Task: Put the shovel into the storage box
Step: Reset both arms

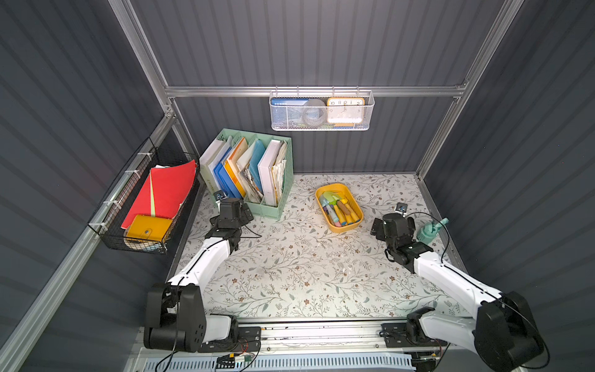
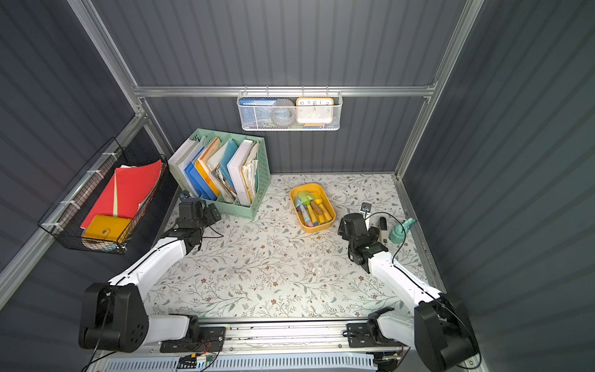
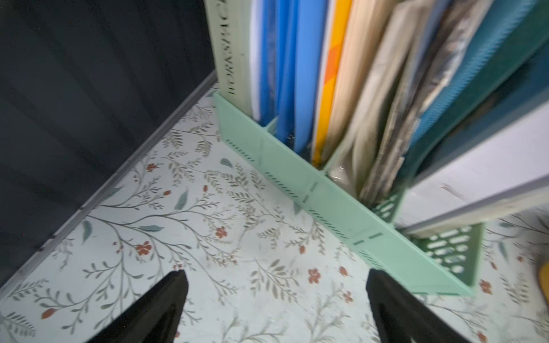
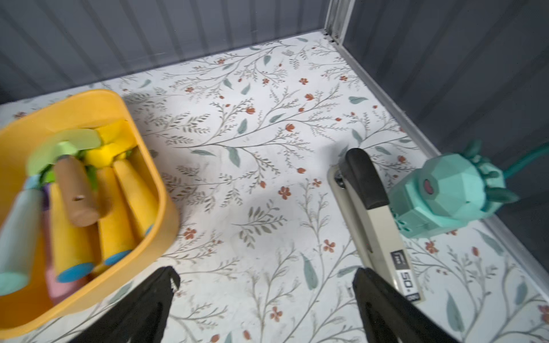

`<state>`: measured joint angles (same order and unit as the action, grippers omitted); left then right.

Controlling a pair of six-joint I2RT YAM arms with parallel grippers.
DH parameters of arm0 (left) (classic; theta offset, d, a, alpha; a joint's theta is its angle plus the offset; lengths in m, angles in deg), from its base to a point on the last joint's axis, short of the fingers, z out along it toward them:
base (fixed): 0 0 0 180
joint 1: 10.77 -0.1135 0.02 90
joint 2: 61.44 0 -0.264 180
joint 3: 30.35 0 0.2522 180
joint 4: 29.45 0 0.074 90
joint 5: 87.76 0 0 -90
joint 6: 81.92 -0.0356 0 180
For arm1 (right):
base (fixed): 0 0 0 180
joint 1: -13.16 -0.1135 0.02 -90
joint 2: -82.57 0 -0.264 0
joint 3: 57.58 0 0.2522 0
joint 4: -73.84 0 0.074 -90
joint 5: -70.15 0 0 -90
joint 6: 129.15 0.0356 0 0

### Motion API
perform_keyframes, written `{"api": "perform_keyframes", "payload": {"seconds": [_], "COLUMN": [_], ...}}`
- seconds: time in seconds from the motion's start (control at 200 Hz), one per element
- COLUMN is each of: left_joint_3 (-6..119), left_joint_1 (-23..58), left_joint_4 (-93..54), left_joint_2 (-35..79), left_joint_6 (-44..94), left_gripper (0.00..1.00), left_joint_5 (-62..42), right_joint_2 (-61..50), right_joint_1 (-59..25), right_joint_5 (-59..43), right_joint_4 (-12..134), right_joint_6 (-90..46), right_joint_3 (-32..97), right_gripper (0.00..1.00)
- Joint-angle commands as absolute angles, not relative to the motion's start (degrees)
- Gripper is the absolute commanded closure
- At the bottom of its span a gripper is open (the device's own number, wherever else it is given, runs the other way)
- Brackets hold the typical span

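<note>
The green-bladed shovel (image 1: 336,201) is lying inside the yellow storage box (image 1: 347,228), right of centre in both top views, among other toys (image 1: 350,216). The left gripper (image 3: 275,277) and right gripper (image 4: 266,271) are both gaping wide, gripping nothing, hanging over the floral table (image 1: 289,273).

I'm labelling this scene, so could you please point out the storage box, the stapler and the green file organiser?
storage box (image 1: 344,228): a top view, near wall
stapler (image 4: 377,225): right wrist view, cream upper arm
green file organiser (image 3: 297,178): left wrist view, low front wall
</note>
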<state>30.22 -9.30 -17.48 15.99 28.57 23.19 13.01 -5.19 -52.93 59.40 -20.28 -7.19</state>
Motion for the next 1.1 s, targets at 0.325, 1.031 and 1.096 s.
{"api": "perform_keyframes", "payload": {"seconds": [0.325,1.031,1.096], "left_joint_3": [16.6,10.5,10.6], "left_joint_1": [-14.6,-14.7,-14.7], "left_joint_4": [-55.7,-80.7,-80.1], "left_joint_2": [26.3,36.4,36.2], "left_joint_6": [21.7,16.9,17.0], "left_gripper": [0.0,0.0,0.0], "left_joint_5": [24.3,17.5,17.5], "right_joint_2": [9.1,-8.3,-8.0], "right_joint_1": [0.9,8.8,8.8], "right_joint_5": [-62.7,-40.3,-40.4], "right_joint_4": [74.8,121.7,120.9], "right_joint_6": [-27.3,-37.8,-37.6], "right_joint_3": [-12.7,-24.6,-24.4], "right_gripper": [0.01,0.01,0.01]}}
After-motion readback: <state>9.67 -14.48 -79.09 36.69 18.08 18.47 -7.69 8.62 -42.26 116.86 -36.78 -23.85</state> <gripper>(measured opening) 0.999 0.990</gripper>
